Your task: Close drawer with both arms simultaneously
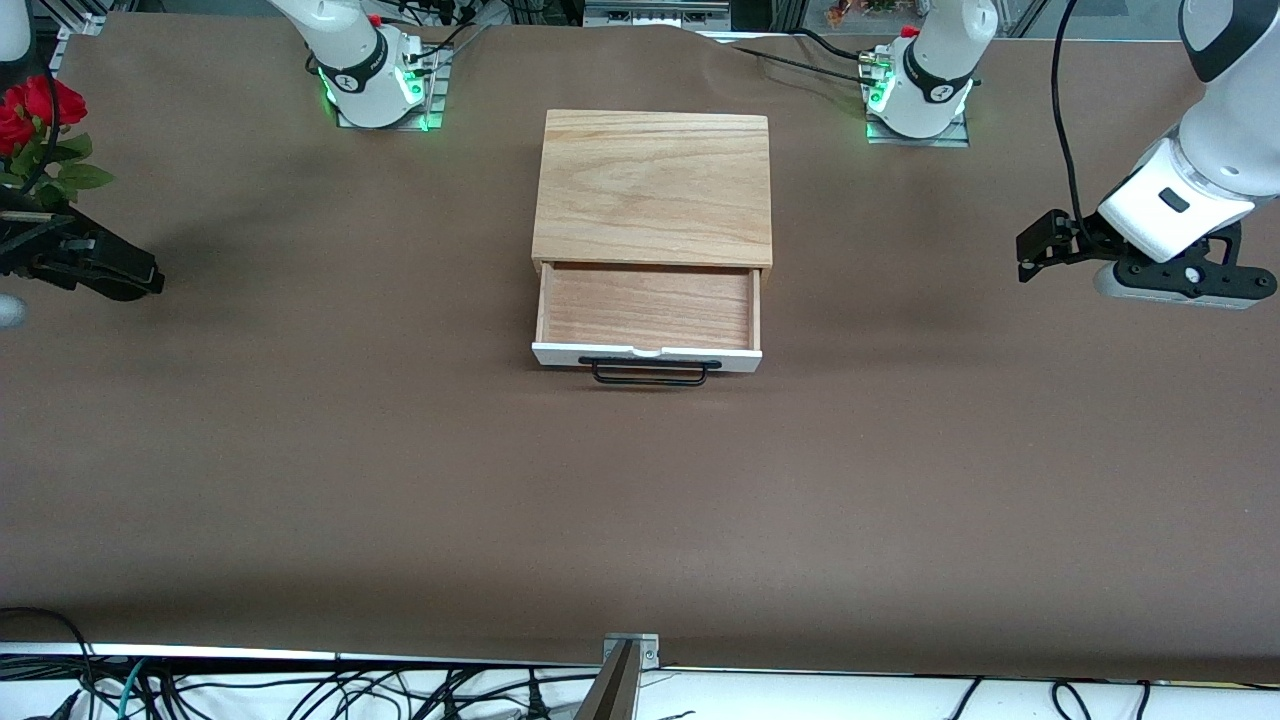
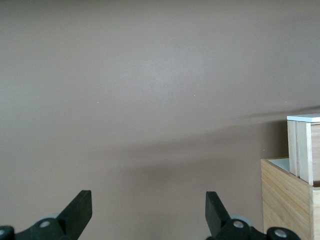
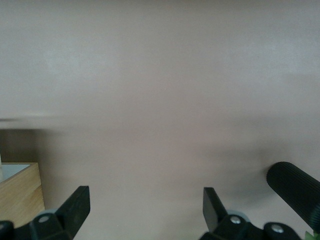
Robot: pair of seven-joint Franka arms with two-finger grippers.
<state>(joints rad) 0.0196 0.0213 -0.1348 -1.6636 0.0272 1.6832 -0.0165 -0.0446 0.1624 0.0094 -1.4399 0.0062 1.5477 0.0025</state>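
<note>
Drawer [image 1: 648,312]: I am seeing it standing pulled out of the light oak box [image 1: 655,185], its white front panel facing the front camera's edge of the table, the wooden tray bare inside

Handle [image 1: 650,372]: a thin black wire loop is lying along the white panel, on the side nearest the front camera

Box position: it is sitting midway along the table [image 1: 640,500], closer to the edge where the arms' bases stand than to the front camera's edge

Left gripper [image 1: 1040,252]: I am watching it hang over the left arm's end of the table, well apart from the drawer; in the left wrist view its fingers [image 2: 79,210] are standing wide apart on nothing, with a corner of the box showing at the side

Right gripper [image 1: 110,275]: it is hovering over the right arm's end of the table, well apart from the drawer; its fingers [image 3: 77,207] are likewise spread wide and holding nothing

Red flowers [image 1: 35,125]: they are showing at the right arm's end, at the table's edge
</note>
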